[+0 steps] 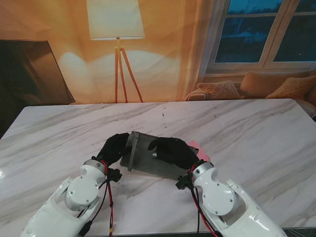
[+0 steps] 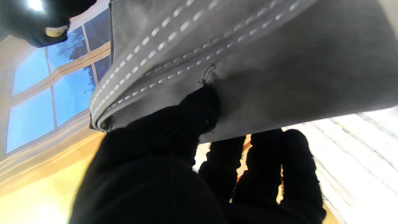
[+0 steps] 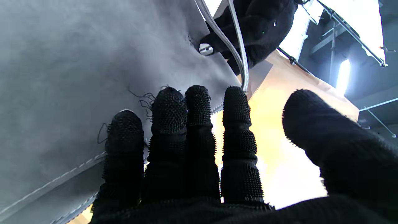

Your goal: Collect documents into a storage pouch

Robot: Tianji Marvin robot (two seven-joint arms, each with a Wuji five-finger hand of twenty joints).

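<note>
Where the stand's camera looks down, a grey felt pouch [image 1: 148, 155] is seen held above the marble desk [image 1: 247, 133], near the centre and close to the robot. Its left end is lifted by the left hand [image 1: 114, 146] at about nine o'clock of the pouch, apparently so that the mouth is held open. The right hand [image 1: 170, 150] is laid over the pouch toward three o'clock, likely to steady it. A pink document [image 1: 197, 149] is seen peeking out just past the right hand, partly hidden.

From the left wrist, the stitched rim of the pouch [image 2: 174, 59] is shown pinched by the black-gloved fingers [image 2: 199, 109], which are closed on the felt.

From the right wrist, the fingers [image 3: 199, 105] are seen stretched and only slightly apart, pressed flat against the grey pouch [image 3: 77, 62]; nothing is clasped. A metal piece [image 3: 205, 49] is visible on a fingertip of the other glove. Whether any document is already inside cannot be told.
</note>
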